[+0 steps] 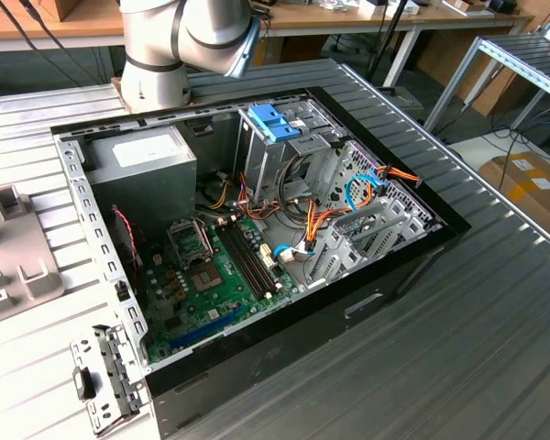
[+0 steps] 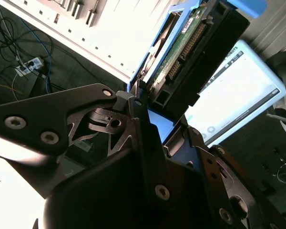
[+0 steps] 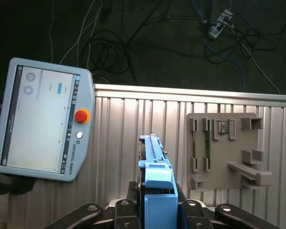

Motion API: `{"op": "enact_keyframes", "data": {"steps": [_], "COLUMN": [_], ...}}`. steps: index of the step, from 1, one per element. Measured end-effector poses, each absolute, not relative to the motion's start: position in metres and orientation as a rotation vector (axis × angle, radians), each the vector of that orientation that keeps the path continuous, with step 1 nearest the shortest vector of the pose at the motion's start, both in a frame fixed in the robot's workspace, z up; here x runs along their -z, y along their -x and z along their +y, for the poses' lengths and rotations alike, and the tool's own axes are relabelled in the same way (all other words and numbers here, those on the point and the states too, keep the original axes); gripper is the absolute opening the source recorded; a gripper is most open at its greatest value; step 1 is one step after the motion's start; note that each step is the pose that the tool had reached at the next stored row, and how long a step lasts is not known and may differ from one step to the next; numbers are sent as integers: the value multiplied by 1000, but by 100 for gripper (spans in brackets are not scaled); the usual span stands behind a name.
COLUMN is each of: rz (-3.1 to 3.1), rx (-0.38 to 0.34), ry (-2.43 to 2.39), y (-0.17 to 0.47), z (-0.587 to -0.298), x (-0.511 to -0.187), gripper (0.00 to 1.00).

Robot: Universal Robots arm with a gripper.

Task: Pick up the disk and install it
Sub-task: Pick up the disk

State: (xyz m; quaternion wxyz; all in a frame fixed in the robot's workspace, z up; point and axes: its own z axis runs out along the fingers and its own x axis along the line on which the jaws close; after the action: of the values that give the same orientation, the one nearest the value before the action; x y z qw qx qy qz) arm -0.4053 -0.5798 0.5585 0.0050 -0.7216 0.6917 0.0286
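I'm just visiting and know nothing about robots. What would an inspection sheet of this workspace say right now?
Surface: ribbed metal table, with an open computer case on it.
Job's things: disk, blue-railed, held over the table.
Clutter: grey fixture plate; metal bracket; teach pendant by the table's edge.
Grippers: gripper shut on the disk.
Cables: orange and blue leads inside the case; loose wires on the floor.
Surroundings: workbenches; cardboard box.
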Motion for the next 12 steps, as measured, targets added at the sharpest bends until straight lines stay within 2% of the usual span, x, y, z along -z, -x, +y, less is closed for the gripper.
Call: {"op": "enact_keyframes", "data": {"steps": [12], "rz": [2166], "rx": [-90], "ry": [2260], "y": [404], "z": [-586], "x": [-558], "gripper": [37]}}
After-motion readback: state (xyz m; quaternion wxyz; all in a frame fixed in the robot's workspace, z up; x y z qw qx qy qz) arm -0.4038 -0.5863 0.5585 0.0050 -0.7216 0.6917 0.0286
